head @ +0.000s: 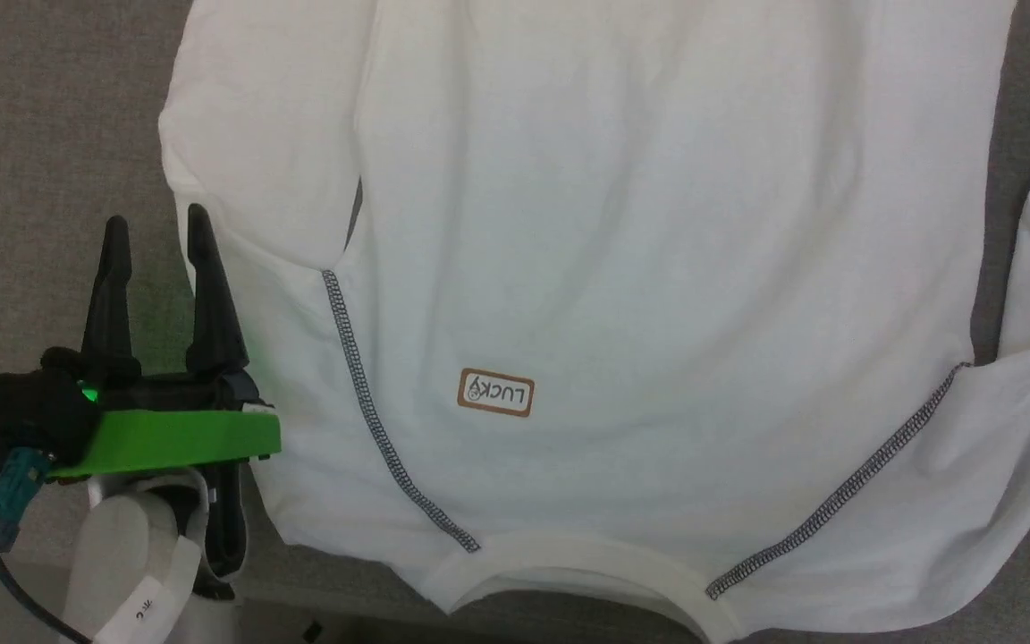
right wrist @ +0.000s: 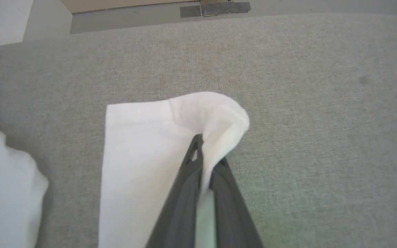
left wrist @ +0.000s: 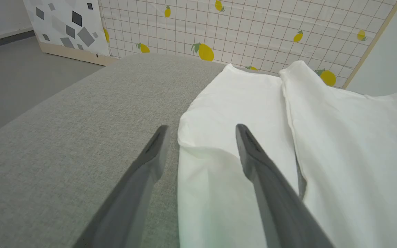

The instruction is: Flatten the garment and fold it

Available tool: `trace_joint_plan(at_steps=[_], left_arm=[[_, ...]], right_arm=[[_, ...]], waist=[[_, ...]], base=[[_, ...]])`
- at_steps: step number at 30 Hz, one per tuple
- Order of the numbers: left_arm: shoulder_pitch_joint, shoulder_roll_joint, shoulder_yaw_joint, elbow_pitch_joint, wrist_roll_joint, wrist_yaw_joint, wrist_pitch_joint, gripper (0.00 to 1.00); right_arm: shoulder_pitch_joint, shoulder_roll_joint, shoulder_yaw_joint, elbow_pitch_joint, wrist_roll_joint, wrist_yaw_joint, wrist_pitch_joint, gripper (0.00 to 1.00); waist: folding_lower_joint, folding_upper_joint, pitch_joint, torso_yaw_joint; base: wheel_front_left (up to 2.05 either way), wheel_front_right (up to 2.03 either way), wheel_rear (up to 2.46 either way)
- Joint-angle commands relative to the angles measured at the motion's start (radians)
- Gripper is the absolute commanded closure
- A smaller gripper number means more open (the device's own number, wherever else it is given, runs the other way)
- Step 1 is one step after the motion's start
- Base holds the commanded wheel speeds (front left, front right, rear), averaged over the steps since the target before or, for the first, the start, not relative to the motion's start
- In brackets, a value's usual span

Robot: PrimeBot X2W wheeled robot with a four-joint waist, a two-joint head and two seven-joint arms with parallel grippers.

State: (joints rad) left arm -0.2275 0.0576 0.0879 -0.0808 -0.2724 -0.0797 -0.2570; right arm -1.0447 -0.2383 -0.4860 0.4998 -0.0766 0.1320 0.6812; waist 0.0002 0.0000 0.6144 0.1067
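The white garment (head: 622, 268) lies spread front-up on the grey surface, collar toward me, with dark zigzag seams and a tan "LUCKY" patch (head: 495, 393). Its left sleeve is folded in along the body. My left gripper (head: 157, 234) stands open at the garment's left edge; in the left wrist view its fingers straddle the sleeve's edge (left wrist: 198, 137), one finger over grey surface, one over white fabric. In the right wrist view my right gripper (right wrist: 207, 151) is shut on the garment, pinching the bunched corner of the sleeve cuff (right wrist: 215, 113) just above the surface.
The grey fabric-covered surface (head: 41, 179) extends left of the garment, and its near edge runs along the bottom of the head view. A lemon-print grid wall (left wrist: 253, 31) stands beyond the far edge. Grey surface surrounds the cuff (right wrist: 322, 137).
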Motion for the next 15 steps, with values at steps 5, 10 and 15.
trace_joint_plan(at_steps=[5,10,15], left_arm=[[0.010,-0.006,0.016,0.025,0.003,-0.007,-0.005,0.00],[0.052,-0.007,0.034,0.038,-0.003,-0.001,-0.005,0.00],[0.099,-0.007,0.044,0.042,-0.017,0.015,-0.005,0.00]], right_arm=[[0.096,-0.097,-0.015,-0.019,0.097,-0.001,-0.058,1.00],[0.220,-0.198,-0.031,-0.027,0.163,-0.001,-0.074,1.00],[0.342,-0.265,-0.083,-0.023,0.180,-0.001,-0.073,1.00]], waist=[[-0.0002,0.0000,-0.165,-0.023],[-0.0002,0.0000,-0.264,-0.045],[-0.0002,0.0000,-0.346,-0.068]], base=[[0.00,0.00,0.00],[0.00,0.00,0.00],[0.00,0.00,0.00]])
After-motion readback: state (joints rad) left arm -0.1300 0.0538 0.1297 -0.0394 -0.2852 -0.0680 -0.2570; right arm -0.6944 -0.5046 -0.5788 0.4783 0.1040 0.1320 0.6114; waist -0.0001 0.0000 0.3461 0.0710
